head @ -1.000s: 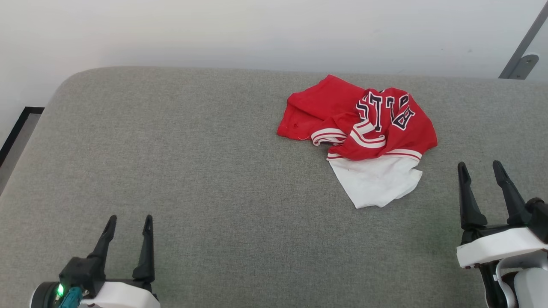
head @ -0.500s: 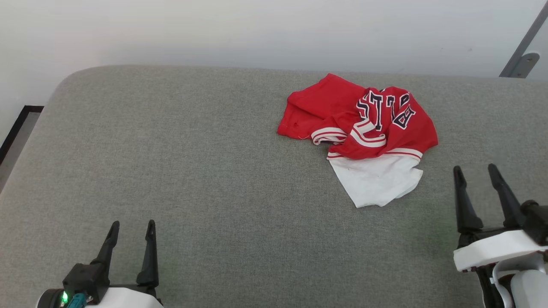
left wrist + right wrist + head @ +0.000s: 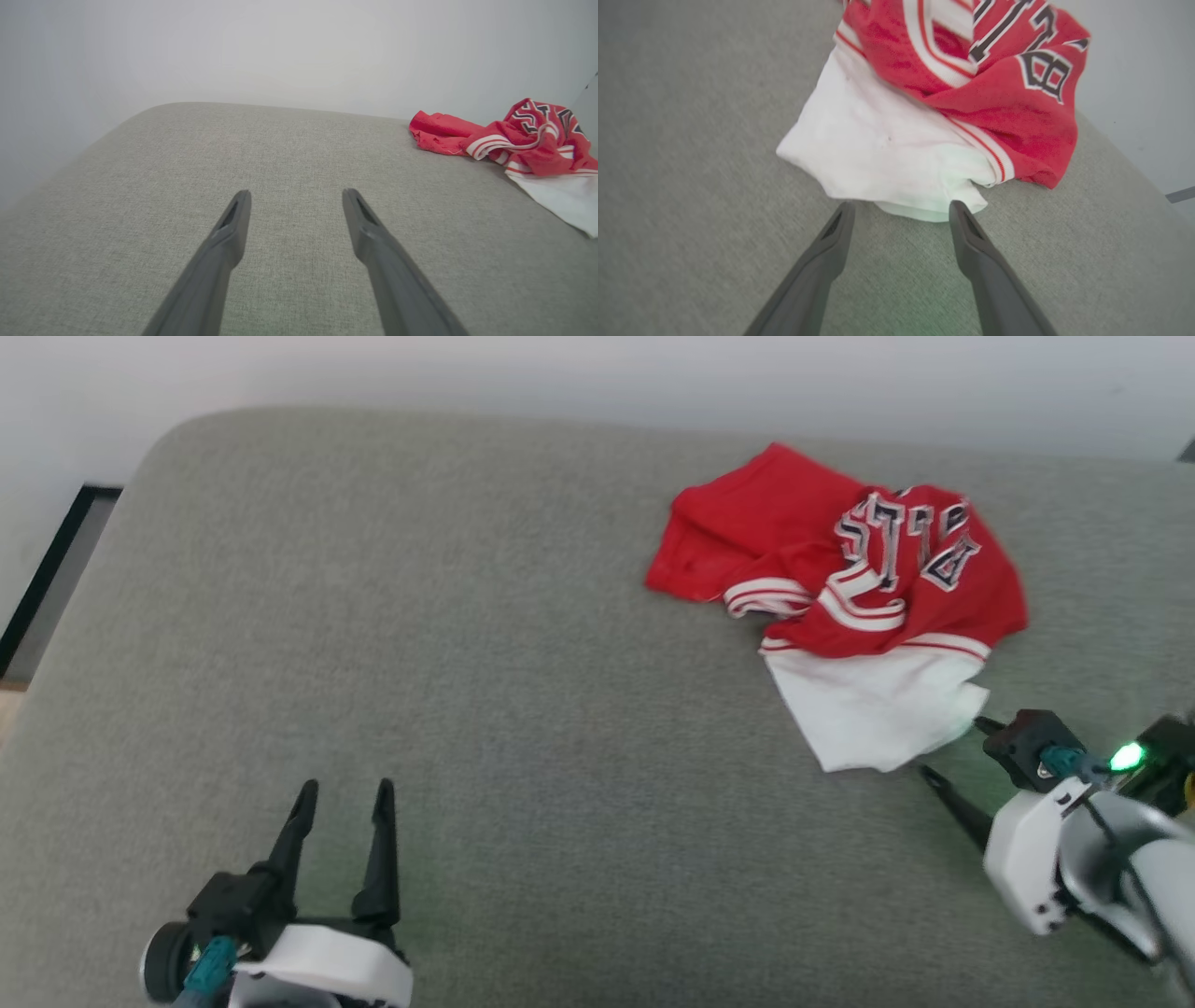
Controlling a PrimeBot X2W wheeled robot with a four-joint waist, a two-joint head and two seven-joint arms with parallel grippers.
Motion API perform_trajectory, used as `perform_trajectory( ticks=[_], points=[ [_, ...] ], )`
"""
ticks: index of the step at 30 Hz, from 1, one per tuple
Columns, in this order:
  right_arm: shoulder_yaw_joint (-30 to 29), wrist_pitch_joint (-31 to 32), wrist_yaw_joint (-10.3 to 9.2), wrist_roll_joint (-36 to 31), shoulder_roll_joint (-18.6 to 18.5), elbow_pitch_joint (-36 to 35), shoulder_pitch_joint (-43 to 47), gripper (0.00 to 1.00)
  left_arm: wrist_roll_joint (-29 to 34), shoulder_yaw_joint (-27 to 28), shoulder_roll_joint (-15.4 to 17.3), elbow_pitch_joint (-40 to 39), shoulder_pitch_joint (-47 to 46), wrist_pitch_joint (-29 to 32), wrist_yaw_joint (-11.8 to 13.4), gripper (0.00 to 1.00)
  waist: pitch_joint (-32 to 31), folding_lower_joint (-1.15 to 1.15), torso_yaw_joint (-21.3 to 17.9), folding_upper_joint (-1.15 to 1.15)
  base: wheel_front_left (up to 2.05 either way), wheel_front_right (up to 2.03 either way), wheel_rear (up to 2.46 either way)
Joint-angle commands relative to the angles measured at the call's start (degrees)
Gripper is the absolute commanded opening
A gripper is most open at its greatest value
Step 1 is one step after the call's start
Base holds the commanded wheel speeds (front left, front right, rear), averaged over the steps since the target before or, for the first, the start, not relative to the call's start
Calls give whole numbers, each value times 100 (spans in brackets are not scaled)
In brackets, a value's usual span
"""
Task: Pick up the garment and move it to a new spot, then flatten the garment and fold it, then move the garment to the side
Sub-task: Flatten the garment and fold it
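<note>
Right, the red jersey (image 3: 840, 579) lies crumpled at upper right of the head view on the grey cushion (image 3: 467, 644), white sleeve lowermost. Right gripper (image 3: 952, 747), lower right, jaws spread wide and empty, tips just beside that sleeve's edge. Left gripper (image 3: 346, 790), lower left, also spread wide, holding nothing, well apart from the jersey.

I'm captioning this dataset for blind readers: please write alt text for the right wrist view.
A crumpled red and white garment with dark lettering lies on a grey cushion, just beyond the open right gripper, whose two dark fingers point at its white edge without holding it.
</note>
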Motion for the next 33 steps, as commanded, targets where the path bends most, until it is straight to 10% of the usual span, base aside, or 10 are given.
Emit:
perform_trajectory(
  ticks=[1,8,15,18,33],
  points=[
    [434,317,-3,148,-381,-139,-278,100,-41,-55,-21,17,-129,-32,-19,100,235,0,215,0,0,0,0],
    [2453,1519,-4,984,-1878,-828,-1713,100,-456,-427,-48,144,-400,-32,-20,100,644,0,615,0,0,0,0],
    [3752,1666,-5,1560,-2296,-643,-2697,100,-794,-773,-47,181,-623,-32,96,100,945,0,872,0,0,0,0],
    [4162,1610,-17,1938,-2268,-362,-2897,0,-889,-842,-47,168,-690,-32,160,100,1025,0,901,0,0,0,0],
    [3686,568,-8,2645,-2893,673,-2950,0,-565,-554,-47,217,-802,-32,75,100,929,0,163,0,0,0,0]
  ],
)
